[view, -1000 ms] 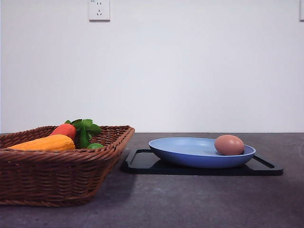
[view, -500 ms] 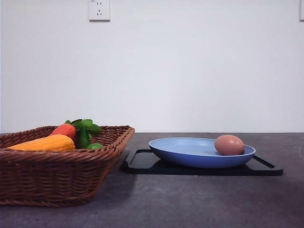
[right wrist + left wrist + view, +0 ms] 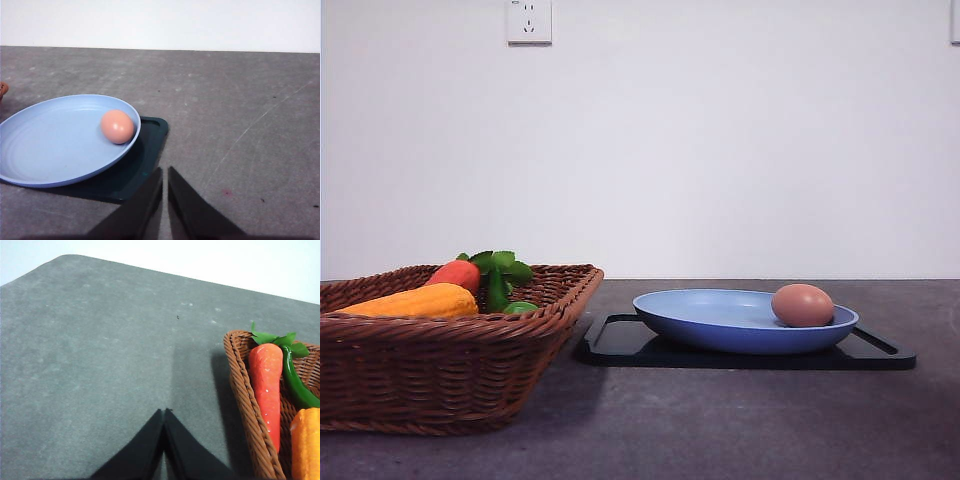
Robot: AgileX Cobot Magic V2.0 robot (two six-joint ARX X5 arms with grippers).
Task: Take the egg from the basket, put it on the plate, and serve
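- Resting at three o'clock in one plate (image 3: 720, 320): one egg (image 3: 802, 305).
- One basket (image 3: 440, 370) at nine o'clock holds one carrot (image 3: 455, 273).
- Both grippers, left (image 3: 164, 412) and right (image 3: 165, 172): fingers clenched, empty.

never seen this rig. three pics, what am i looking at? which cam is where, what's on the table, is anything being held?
It is a two-armed robot at a table. One camera looks forward over the table; the other two sit on the arms' wrists, so the dark wedge low in each is that arm's grasping tool.

Front camera: a wicker basket with a carrot and a yellow vegetable, and beside it a blue plate on a black tray. An egg lies in the plate near its rim.

Left wrist camera: the left tool, closed and empty, over bare table beside the basket.

Right wrist camera: the right tool, nearly closed and empty, beside the tray.

Nothing is held.
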